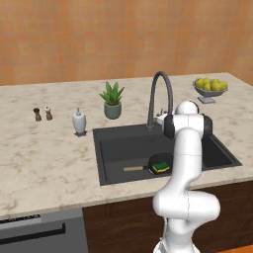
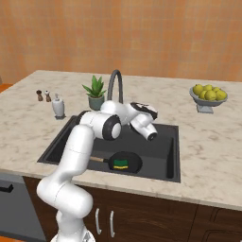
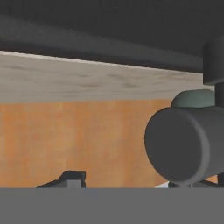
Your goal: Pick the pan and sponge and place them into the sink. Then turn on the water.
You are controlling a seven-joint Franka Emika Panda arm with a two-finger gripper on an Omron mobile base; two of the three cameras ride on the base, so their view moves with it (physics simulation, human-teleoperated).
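Observation:
The black pan [image 1: 154,159] lies in the dark grey sink [image 1: 118,144], its wooden handle pointing left. The yellow and green sponge [image 1: 160,167] rests on the pan. In the right base view the pan [image 2: 132,159] and sponge [image 2: 120,164] sit at the front of the sink [image 2: 158,144]. My gripper [image 2: 141,107] is up by the foot of the arched faucet [image 2: 115,81], pointing at the back wall. In the hand view the gripper [image 3: 127,183] is open, and the faucet's dark round lever [image 3: 183,144] stands close at the right. I see no water stream.
A potted plant [image 1: 112,100] stands behind the sink's left corner, with a white soap dispenser [image 1: 79,122] and two small shakers [image 1: 42,114] further left. A bowl of yellow-green fruits [image 1: 210,88] sits at the back right. My own arm hides the sink's right part in the left base view.

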